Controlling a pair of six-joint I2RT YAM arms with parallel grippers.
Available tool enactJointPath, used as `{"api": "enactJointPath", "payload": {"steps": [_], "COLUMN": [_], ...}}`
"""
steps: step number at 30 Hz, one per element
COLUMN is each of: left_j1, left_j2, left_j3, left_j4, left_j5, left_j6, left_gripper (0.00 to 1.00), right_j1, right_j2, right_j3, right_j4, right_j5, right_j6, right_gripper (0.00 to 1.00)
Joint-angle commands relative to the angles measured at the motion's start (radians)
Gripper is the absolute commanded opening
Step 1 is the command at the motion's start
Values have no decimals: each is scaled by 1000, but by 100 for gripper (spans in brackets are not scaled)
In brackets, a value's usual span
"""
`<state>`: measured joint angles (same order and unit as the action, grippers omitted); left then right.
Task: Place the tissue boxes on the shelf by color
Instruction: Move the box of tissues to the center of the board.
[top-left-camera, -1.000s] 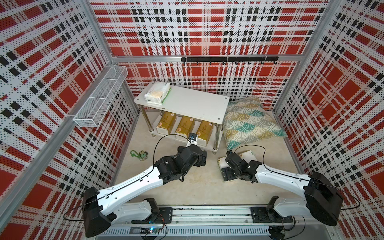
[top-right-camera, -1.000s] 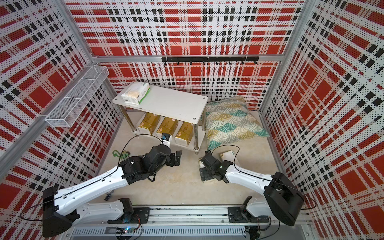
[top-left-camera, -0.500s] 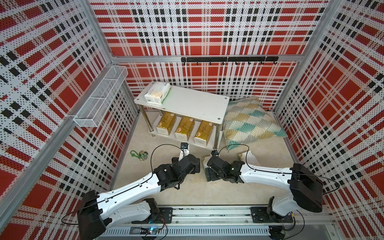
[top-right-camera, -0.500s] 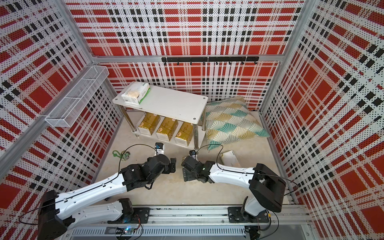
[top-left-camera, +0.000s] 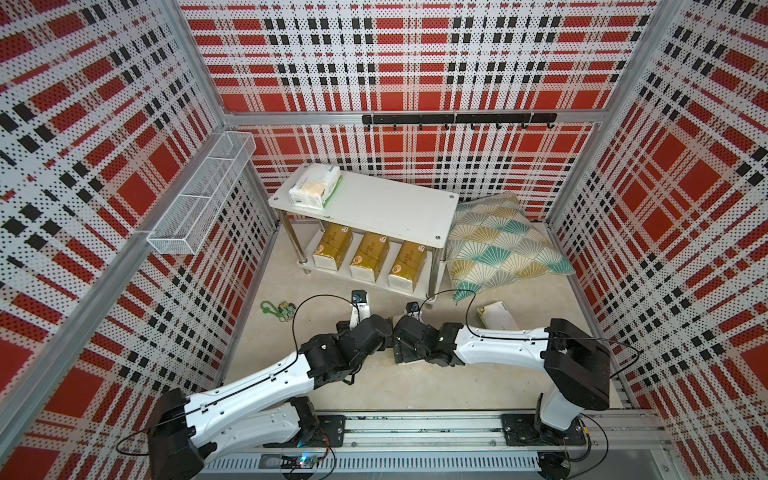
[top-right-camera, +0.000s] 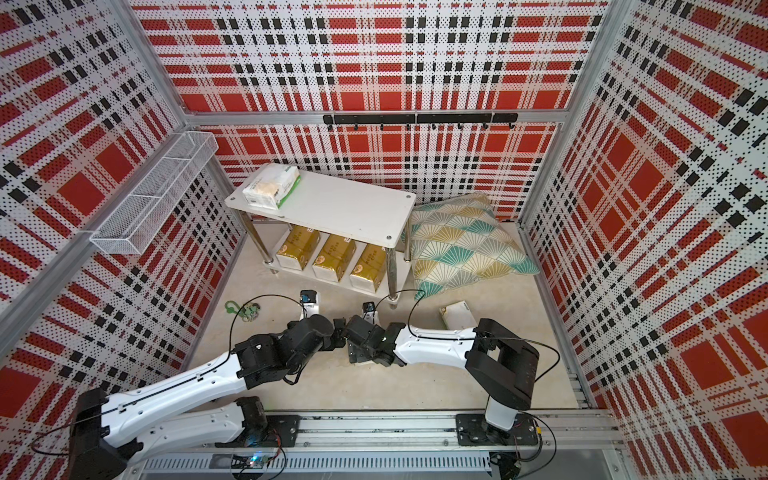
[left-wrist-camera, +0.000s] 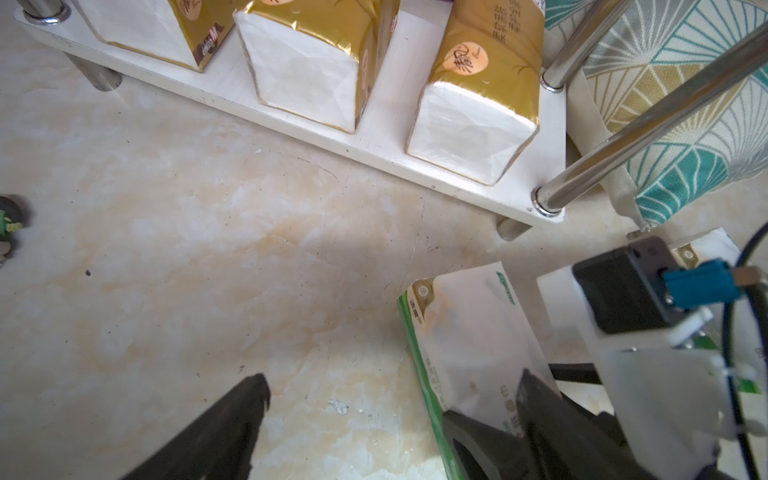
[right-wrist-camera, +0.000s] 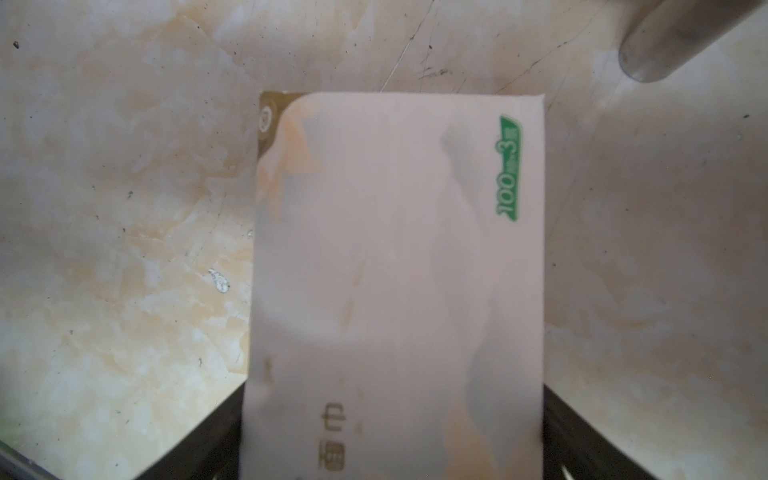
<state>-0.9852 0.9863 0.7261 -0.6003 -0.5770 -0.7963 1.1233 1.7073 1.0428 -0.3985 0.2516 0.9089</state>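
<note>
Fingers of my right gripper (right-wrist-camera: 395, 399) pinch a white tissue pack (right-wrist-camera: 395, 249) by its two long sides, low over the floor (right-wrist-camera: 104, 208) in front of the shelf (top-left-camera: 386, 208), near its front right leg; my left gripper (left-wrist-camera: 392, 378) hovers just beside that pack, also in front of the shelf, its fingers spread wide over the floor; one finger (left-wrist-camera: 548, 415) crosses the pack's edge in the left wrist view, though I cannot tell whether it touches; at the left end of the shelf's top board lies another white pack (top-left-camera: 314, 185); three gold tissue packs (top-left-camera: 370, 255) stand side by side on the lower board; a third white pack (top-left-camera: 496, 318) lies on the floor off the shelf's front right corner; a fan-patterned pillow (top-left-camera: 498, 245) rests against the shelf's right end.
</note>
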Motion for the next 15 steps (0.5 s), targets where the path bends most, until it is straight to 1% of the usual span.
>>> {"api": "enactJointPath", "payload": {"steps": [1, 6, 7, 15], "left_j1": [19, 31, 35, 49], "left_j2": [-18, -28, -29, -19], "left_j3": [-1, 9, 12, 33], "left_j4": [-19, -30, -33, -46], "left_j5": [-12, -11, -14, -21], "left_j6": [12, 27, 30, 43], "left_gripper": [97, 97, 97, 97], "right_j1": [9, 20, 21, 27], "right_j2": [19, 2, -4, -91], "right_j3": [30, 47, 51, 52], "right_j4": [17, 30, 33, 14], "right_j5": [24, 17, 12, 23], "right_j6": [9, 13, 60, 56], "right_gripper": [90, 90, 100, 100]}}
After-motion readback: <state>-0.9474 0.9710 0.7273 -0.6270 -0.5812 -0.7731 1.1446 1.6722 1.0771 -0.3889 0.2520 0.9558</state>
